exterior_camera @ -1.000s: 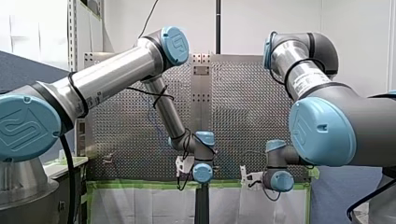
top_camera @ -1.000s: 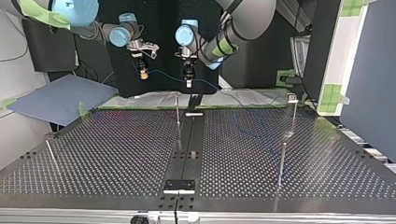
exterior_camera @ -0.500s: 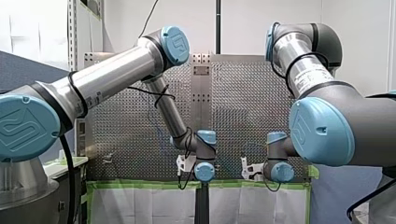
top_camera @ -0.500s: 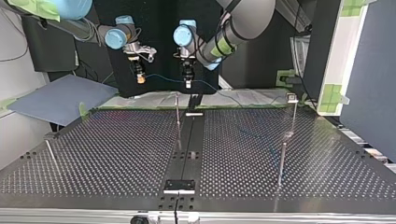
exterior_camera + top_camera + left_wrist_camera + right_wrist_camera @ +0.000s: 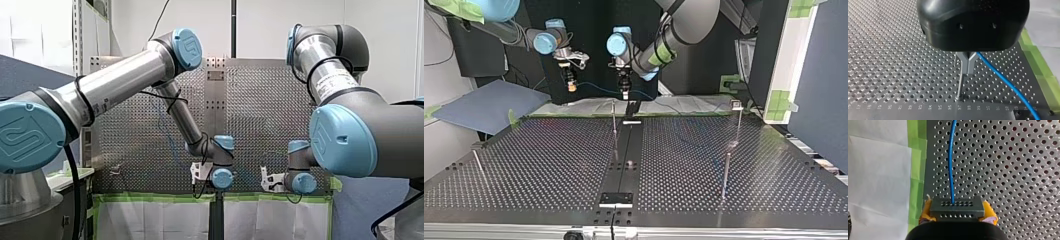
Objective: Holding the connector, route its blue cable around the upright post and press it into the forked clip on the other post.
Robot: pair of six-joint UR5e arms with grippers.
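My right gripper (image 5: 957, 213) is shut on the black connector (image 5: 957, 206), which sits between its yellow pads (image 5: 926, 210). The blue cable (image 5: 950, 162) runs straight ahead from it over the perforated plate. In the top view my right gripper (image 5: 569, 85) hangs at the back left. The cable (image 5: 599, 88) spans across to my left gripper (image 5: 624, 93). My left gripper (image 5: 967, 65) is shut on the blue cable (image 5: 1003, 80), just above a thin upright post (image 5: 960, 85). That post (image 5: 614, 119) stands mid-back; the forked clip post (image 5: 737, 106) stands at the back right.
Other thin posts stand at the top view's right (image 5: 726, 170) and near left (image 5: 479, 167). A black centre strip (image 5: 624, 165) runs down the table. Green tape (image 5: 916, 157) and white sheeting (image 5: 878, 170) border the plate's back edge.
Both grippers have shifted toward the top view's left, carrying the cable with them; my right gripper moved the most. Both grips look unchanged.
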